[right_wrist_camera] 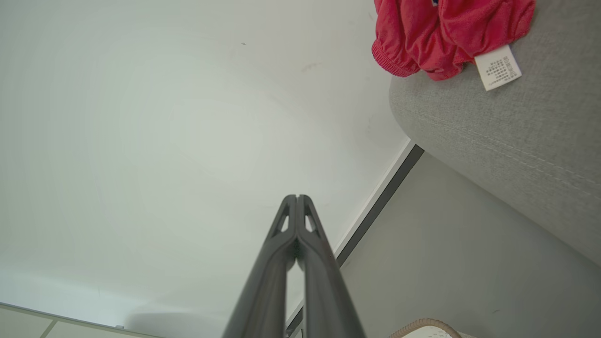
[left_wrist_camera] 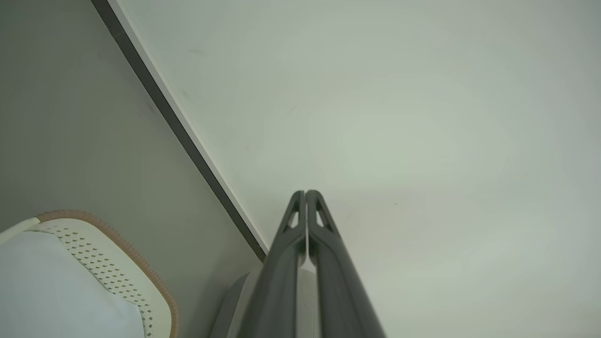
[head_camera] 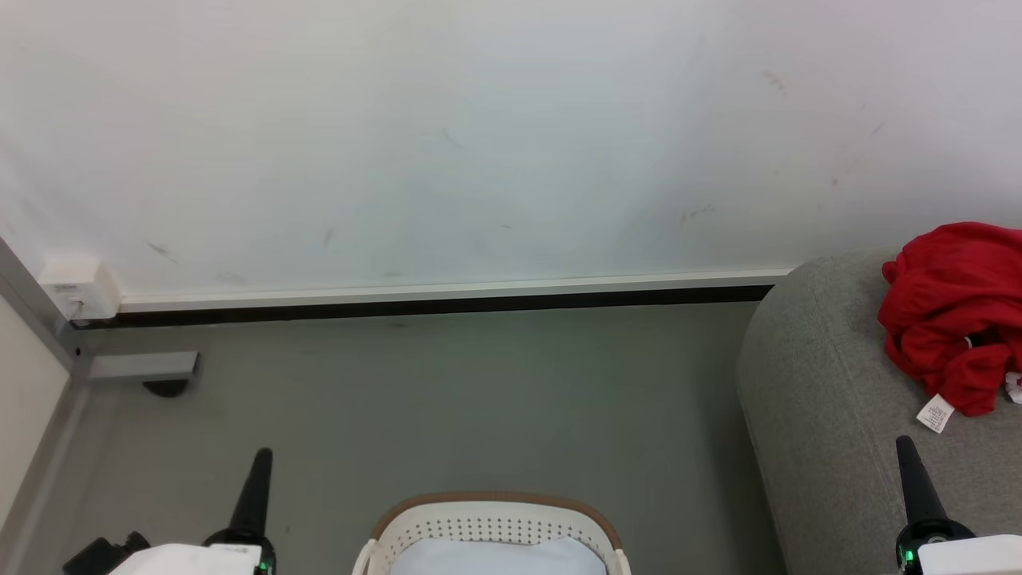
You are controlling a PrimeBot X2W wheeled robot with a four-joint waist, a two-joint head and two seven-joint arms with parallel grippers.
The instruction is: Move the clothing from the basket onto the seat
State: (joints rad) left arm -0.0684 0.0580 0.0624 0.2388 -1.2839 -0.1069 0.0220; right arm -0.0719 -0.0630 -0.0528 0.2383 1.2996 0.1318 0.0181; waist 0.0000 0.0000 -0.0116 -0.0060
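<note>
The clothing (head_camera: 954, 311) is lying crumpled on the seat (head_camera: 830, 415), with its white label tag (right_wrist_camera: 497, 67) resting on the grey fabric. The tag is carrying rows of dark print, possibly care text, too small to read. The basket (head_camera: 495, 519) is holding a pale cloth (head_camera: 495, 557). The left gripper (head_camera: 263, 455) and right gripper (head_camera: 903, 442) are pointing toward the wall, fingers pressed together on nothing.

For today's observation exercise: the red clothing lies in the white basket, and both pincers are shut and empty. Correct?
No. The head view shows the clothing on the grey seat, not in the basket. The left pincer and right pincer are indeed shut and empty.
</note>
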